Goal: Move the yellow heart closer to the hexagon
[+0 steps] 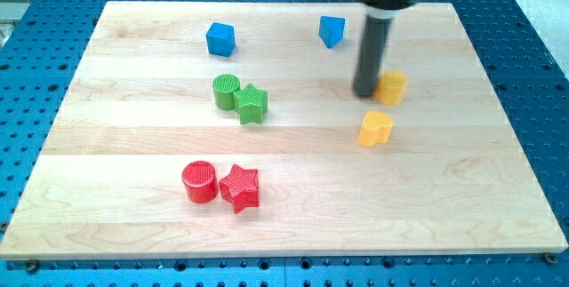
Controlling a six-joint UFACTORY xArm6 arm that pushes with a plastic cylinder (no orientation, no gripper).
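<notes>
red round block (199, 182) and red star (240, 187) sit lowest in the view, nearest the camera, touching each other on the wooden board (107, 234). going right and up, a green round block (226, 91) and a green star (252, 104) touch too. above them is a blue cube (220, 39), and further right another blue block (332, 30); i cannot tell its shape for sure.

right of the middle is the yellow heart (376, 129). just above it sits the yellow hexagon (391, 86), near but not touching.

what could go wrong: my tip (366, 91) is right beside the hexagon, on its left side. if it slides right, it would push the hexagon away, and the gap would grow. if it comes down on the heart from above, the heart would slide lower, away from the hexagon. i think the push should come from below the heart.

my tip is a plain rod. it has nothing that opens or shuts, and it holds nothing. it looks to be touching the hexagon's left edge, or almost.
</notes>
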